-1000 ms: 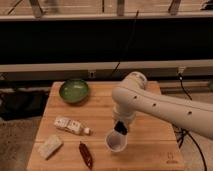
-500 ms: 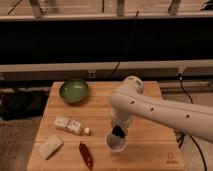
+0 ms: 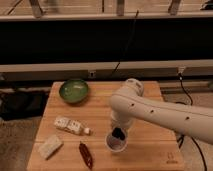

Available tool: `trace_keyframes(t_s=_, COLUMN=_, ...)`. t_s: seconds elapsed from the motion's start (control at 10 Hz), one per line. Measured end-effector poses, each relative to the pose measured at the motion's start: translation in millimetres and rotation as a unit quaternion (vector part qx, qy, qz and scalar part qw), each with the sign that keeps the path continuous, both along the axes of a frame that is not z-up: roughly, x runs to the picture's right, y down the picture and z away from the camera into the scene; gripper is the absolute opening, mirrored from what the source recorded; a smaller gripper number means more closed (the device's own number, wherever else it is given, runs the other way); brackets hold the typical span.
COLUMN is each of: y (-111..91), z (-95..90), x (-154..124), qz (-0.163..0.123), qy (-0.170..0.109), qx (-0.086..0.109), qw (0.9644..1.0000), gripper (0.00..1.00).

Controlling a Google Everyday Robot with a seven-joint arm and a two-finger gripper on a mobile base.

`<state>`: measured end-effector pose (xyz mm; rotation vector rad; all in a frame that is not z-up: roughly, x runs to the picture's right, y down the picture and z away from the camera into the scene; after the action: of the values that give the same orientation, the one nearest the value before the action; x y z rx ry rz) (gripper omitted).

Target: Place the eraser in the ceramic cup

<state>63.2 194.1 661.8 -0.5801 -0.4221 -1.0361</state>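
My hand [image 3: 118,133] hangs right over the cup [image 3: 116,143], gripping the eraser [image 3: 119,133] so it drops straight inside.

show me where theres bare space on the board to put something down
Bare wood lies between the green bowl and the small bottle, and along the right side of the wooden table, though the arm hangs over it. The front left is crowded: bottle, beige sponge, red chili. The gripper sits right over the ceramic cup.
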Motion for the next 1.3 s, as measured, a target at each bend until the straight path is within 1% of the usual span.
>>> trace_keyframes(t_s=0.4, y=5.3, z=0.0, x=-1.1, qz=-0.010, qy=-0.010, qx=-0.005, qw=0.9999, gripper=0.00)
trace_keyframes(t_s=1.3, y=7.2, z=-2.5, x=-5.5, qz=-0.025, qy=-0.026, qx=-0.011, qw=0.9993, gripper=0.00)
